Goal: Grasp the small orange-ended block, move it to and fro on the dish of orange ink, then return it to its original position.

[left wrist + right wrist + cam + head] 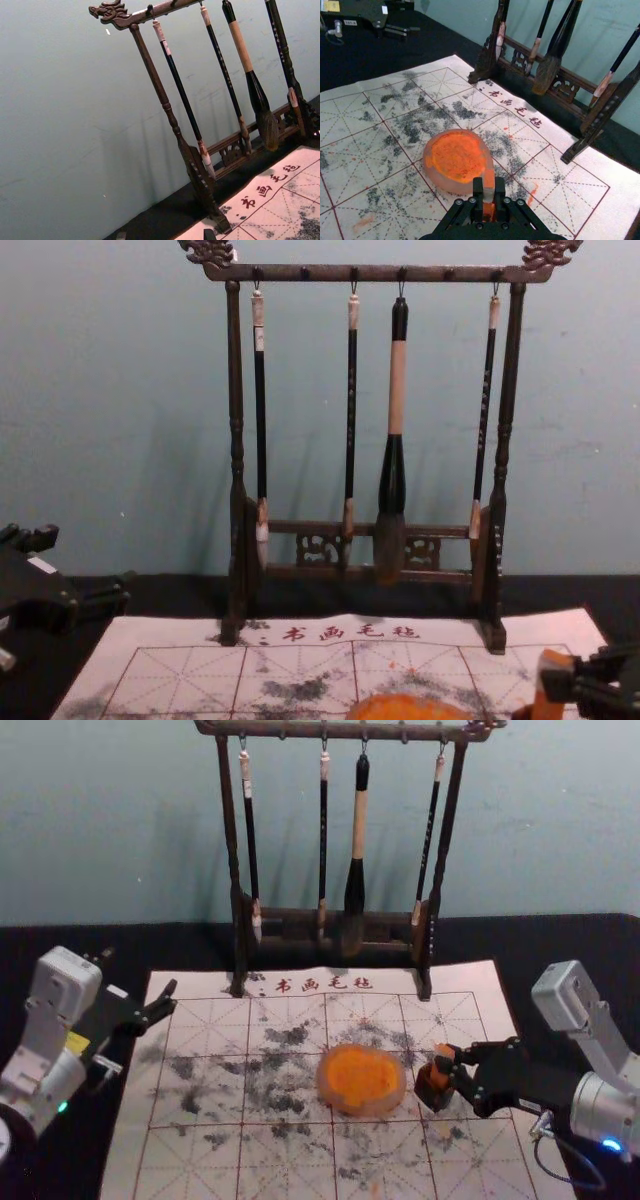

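Observation:
In the head view my right gripper [447,1065] is shut on the small orange-ended block [441,1054], just right of the dish of orange ink [361,1080]. A small dark holder [431,1090] is directly below the block; whether they touch I cannot tell. The right wrist view has the gripper [489,188] pinching the block [488,175], beside the dish [457,157]. From the chest, the block [548,680] looks upright in the gripper [566,680]. My left gripper [140,972] is parked open at the mat's left edge; its fingertips edge into the left wrist view [165,234].
A wooden brush rack [330,925] with several hanging brushes stands behind the dish, near the wall. The ink-smudged calligraphy mat [200,1150] lies on the black-covered table [600,950].

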{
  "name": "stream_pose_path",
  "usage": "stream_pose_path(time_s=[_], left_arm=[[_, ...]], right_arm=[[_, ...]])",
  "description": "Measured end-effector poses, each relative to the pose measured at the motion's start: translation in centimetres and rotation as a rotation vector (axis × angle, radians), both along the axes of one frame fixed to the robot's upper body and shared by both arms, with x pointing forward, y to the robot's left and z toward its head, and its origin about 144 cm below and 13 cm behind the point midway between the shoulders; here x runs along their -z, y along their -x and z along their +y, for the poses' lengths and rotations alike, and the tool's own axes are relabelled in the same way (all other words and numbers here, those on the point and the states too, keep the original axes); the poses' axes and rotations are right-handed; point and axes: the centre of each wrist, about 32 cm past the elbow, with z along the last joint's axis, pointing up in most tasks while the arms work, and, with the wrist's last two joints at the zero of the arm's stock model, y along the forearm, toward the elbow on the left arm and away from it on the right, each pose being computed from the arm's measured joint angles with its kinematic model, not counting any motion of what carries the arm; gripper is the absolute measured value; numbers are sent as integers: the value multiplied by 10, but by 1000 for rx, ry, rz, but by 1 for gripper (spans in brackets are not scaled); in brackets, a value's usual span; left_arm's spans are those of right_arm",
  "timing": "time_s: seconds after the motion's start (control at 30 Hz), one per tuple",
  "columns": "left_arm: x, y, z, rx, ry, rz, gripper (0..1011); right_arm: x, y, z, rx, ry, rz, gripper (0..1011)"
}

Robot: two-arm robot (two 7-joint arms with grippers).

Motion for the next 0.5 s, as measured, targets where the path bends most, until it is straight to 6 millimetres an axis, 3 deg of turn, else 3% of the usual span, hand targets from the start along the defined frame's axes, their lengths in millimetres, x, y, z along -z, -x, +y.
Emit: stream_pose_path(time_s=[0.5], left_arm=[[0,0,0,0,0,0,1001]], right_arm=[[7,-2,6,-11,19,19,82]])
